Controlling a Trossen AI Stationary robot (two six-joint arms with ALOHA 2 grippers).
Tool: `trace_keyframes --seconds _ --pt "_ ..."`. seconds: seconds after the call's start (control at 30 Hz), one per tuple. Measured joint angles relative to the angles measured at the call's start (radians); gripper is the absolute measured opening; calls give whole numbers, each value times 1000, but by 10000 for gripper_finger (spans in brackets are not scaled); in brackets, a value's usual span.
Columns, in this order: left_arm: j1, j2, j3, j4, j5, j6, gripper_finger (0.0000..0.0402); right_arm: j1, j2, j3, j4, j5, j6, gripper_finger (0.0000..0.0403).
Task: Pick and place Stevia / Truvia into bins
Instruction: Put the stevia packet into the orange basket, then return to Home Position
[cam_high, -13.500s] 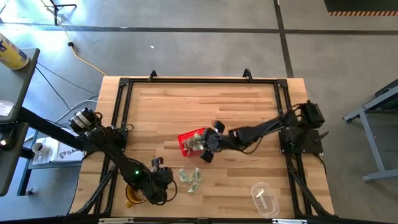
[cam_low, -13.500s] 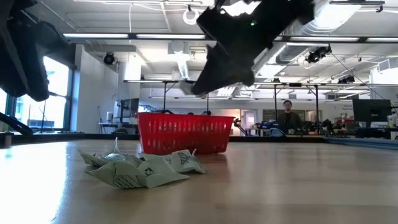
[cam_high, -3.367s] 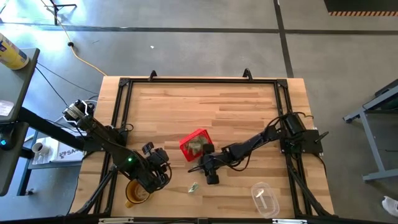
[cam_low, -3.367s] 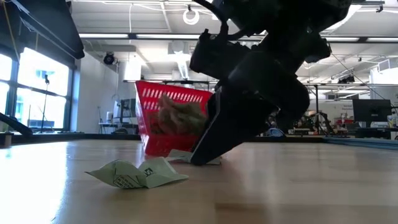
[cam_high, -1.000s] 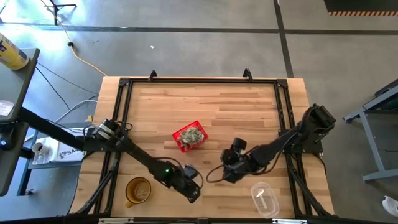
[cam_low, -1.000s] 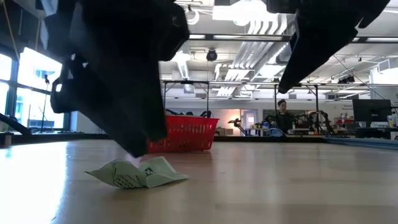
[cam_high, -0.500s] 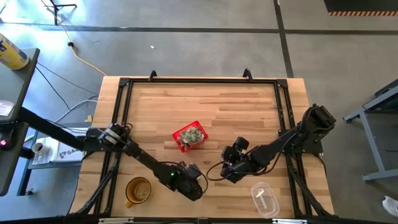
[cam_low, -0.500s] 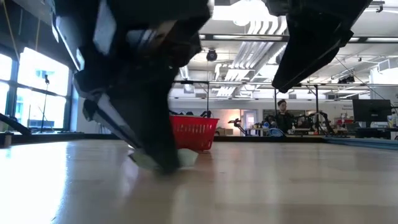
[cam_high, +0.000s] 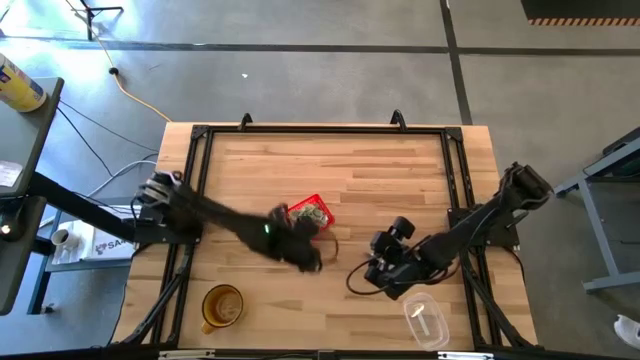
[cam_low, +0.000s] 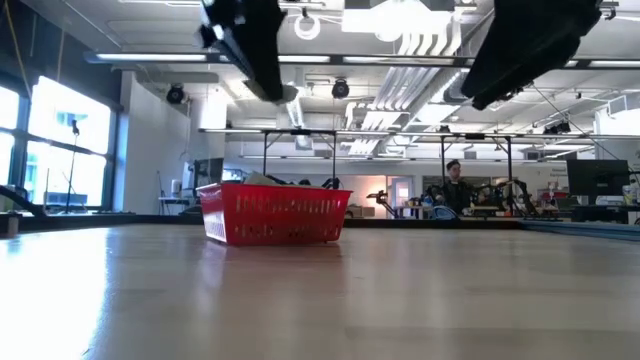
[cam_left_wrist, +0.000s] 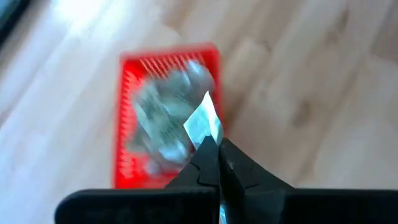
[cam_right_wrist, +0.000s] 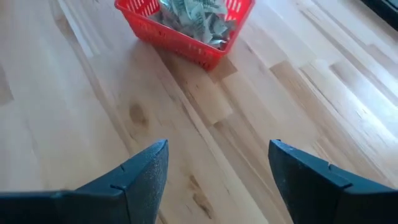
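Left gripper (cam_left_wrist: 217, 163) pinches a sweetener packet (cam_left_wrist: 204, 122) above red basket (cam_high: 307, 218) | right gripper (cam_right_wrist: 217, 174) fingers apart over bare worktop (cam_high: 380, 165)

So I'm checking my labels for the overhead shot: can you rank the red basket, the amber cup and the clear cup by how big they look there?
1. Red basket, partly covered by the left gripper.
2. and 3. Amber cup and clear cup look about alike; the clear one lies on its side, so I won't rank them.
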Motion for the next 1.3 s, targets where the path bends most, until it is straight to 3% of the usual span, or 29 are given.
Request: trace_keyframes --seconds 0.17,0.3,0.5,0.6,0.7,0.93,1.0,1.1,1.2,1.3 --pt "168 -26 -71 62 115 164 37 7 -14 0 -53 -34 25 267" --pt "295 -30 -147 197 375 180 97 6 -15 0 -64 -67 47 267" --pt "360 -45 -166 66 491 122 190 23 -15 0 -70 -90 56 268" --pt "330 -96 -123 -15 494 116 217 32 -15 0 -71 -95 54 267" --pt "265 -162 -107 -85 421 88 226 11 -15 -1 -70 -111 35 261" --pt "108 -325 -188 -287 311 -152 192 -159 -23 -2 -36 -289 -121 216" --pt "48 -394 -235 -192 311 -180 179 -164 -59 -4 22 -338 -187 200" --pt "-50 -512 -310 159 281 -108 158 -164 -161 -2 130 -402 -303 179" --pt "-113 -612 -394 528 234 126 137 -188 -301 -2 91 -329 -364 168" --pt "-108 -685 -413 620 208 283 121 -222 -452 -1 104 -279 -359 166"
